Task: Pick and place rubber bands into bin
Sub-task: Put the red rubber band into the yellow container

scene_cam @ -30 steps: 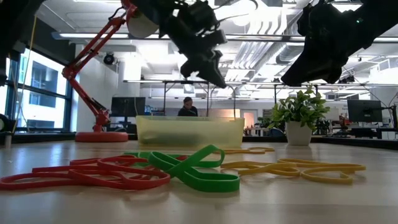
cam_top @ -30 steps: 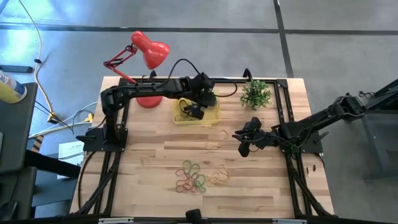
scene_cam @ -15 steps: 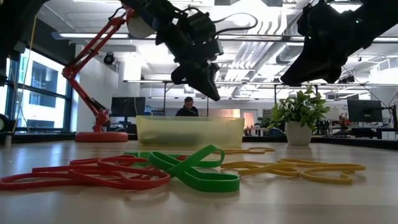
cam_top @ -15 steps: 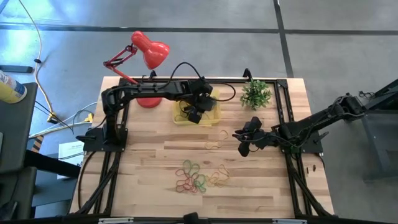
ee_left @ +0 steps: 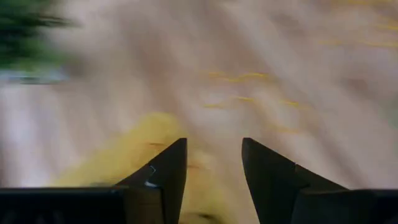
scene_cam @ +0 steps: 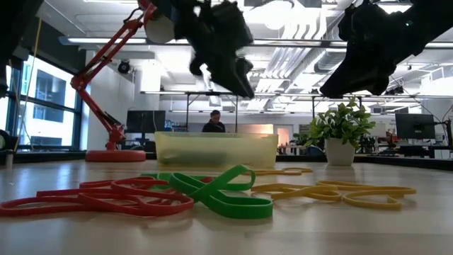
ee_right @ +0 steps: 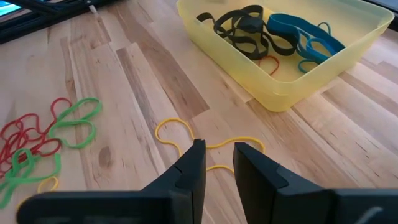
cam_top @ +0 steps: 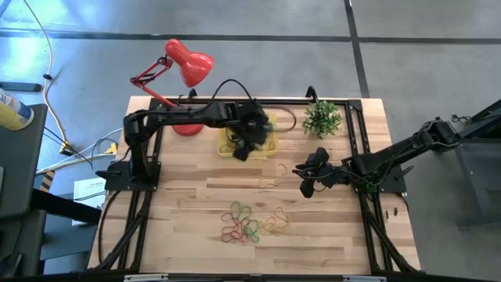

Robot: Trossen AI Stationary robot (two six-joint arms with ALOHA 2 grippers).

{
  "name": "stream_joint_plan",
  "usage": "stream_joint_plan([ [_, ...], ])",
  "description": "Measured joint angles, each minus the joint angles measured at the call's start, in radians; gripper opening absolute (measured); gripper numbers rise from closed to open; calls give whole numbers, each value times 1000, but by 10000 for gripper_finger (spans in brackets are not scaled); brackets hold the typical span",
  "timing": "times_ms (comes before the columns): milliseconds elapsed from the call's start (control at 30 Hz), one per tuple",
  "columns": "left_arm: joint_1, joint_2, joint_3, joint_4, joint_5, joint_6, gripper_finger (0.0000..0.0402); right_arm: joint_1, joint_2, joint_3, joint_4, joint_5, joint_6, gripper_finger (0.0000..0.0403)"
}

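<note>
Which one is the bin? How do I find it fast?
Look at the far side of the wooden table, between the red lamp and the little green plant. The bin is the see-through yellow tray there, the only container, with black and blue bands inside.

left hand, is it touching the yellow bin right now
Apart. In the low view the left hand hangs well above the bin, with the room's background visible between them. Its wrist view shows the fingers open and empty.

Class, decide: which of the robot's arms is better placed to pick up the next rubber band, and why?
Probably the right. The right gripper hovers open beside a loose yellow band, while the left gripper is over the bin.
</note>
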Motion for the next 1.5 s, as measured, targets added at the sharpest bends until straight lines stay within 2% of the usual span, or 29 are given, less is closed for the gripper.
stream_joint_plan([
  [100,-63,-32,-1,-110,13,32,133,0,0,0,0,3,0,73],
  [267,-183,-61,-1,-257,-26,53,113,-2,0,-1,0,10,-4,73],
  [467,-313,-64,-29,-249,-94,2,99,-2,0,-1,-2,8,-8,73],
  [667,-405,-64,-135,-163,-101,-145,95,-2,0,-1,-4,-2,-26,73],
  [967,-578,-64,-281,-28,-141,-439,95,-2,0,-1,-13,-79,-99,73],
  [1267,-709,-63,-310,26,-376,-762,95,-2,0,0,-26,-87,-160,73],
  [1500,-719,-42,-309,19,-412,-934,95,-2,0,0,-26,-90,-165,73],
])
